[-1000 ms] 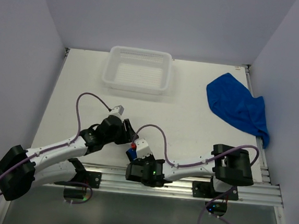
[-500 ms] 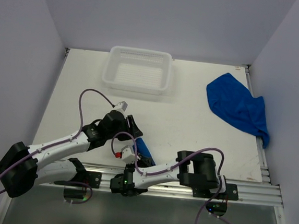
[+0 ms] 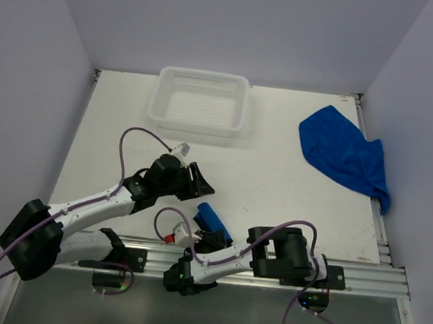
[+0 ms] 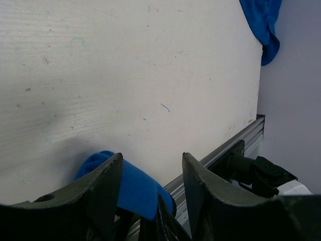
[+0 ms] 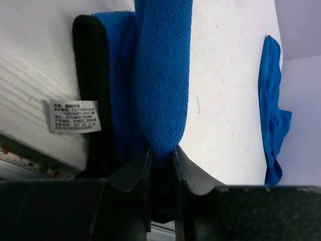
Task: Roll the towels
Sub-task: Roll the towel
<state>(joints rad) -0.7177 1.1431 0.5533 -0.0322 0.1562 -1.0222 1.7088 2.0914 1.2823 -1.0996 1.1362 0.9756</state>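
Note:
One blue towel (image 3: 213, 221) lies as a tight roll near the table's front edge. My right gripper (image 5: 161, 150) is shut on a thick fold of the rolled towel (image 5: 163, 70), whose black hem (image 5: 93, 75) and white care label (image 5: 75, 115) show beside it. In the top view the right gripper (image 3: 208, 242) sits just in front of the roll, its arm folded low. My left gripper (image 3: 199, 185) hovers open just behind and left of the roll, nothing between its fingers (image 4: 103, 186); the roll (image 4: 133, 183) shows past them. The other towel (image 3: 344, 154) lies crumpled at the far right.
A white plastic basket (image 3: 199, 122) stands at the back centre. The aluminium rail (image 3: 358, 277) runs along the front edge, with the right arm's base (image 3: 292, 256) on it. Walls close in on the left, back and right sides.
The right arm has folded in towards the left and turned its gripper, still gripping the towel, so the roll now shows. The left gripper has shifted slightly right.

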